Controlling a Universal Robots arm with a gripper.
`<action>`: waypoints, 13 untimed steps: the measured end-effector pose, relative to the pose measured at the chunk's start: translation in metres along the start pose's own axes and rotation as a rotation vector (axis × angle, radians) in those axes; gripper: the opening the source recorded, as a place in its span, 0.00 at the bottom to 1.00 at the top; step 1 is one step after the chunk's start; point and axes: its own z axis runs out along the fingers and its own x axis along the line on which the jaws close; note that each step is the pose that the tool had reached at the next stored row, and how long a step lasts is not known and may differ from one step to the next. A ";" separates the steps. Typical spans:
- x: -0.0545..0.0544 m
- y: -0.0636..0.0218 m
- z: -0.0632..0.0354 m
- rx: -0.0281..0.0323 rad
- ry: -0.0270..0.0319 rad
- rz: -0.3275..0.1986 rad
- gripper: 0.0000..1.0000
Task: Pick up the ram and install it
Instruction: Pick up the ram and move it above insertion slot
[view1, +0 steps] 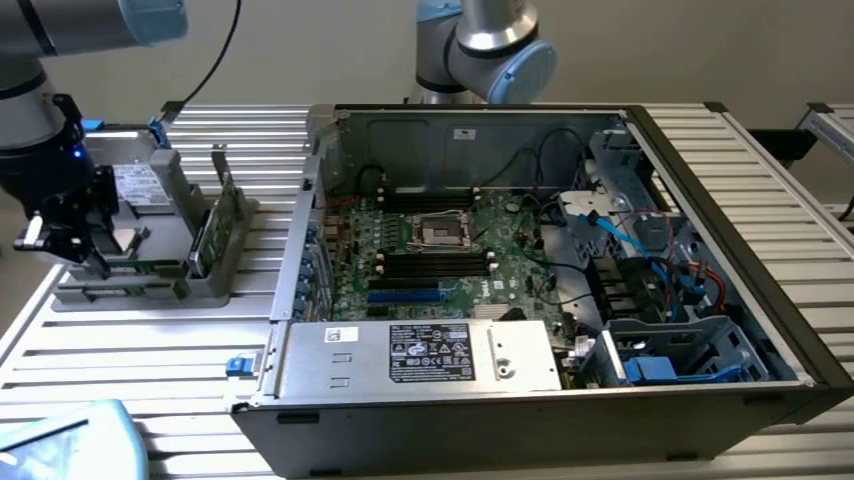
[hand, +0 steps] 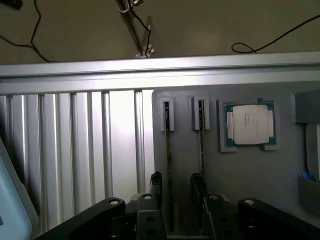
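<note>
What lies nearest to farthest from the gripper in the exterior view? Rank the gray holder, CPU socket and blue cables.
1. Gray holder: right beside the gripper, at the exterior view's left.
2. CPU socket: middle of the open case.
3. Blue cables: toward the exterior view's right.

My outside camera looks down from above at the open computer (view1: 507, 250). My wrist camera looks down, close, at the gray holder (hand: 250, 175). Both cameras see that holder.
</note>
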 end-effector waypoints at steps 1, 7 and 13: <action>0.000 0.0000 0.0018 0.0003 0.0008 -0.011 0.36; 0.000 -0.0008 0.0123 0.0036 0.0083 -0.113 0.36; -0.001 -0.0012 0.0201 0.0055 0.0130 -0.178 0.36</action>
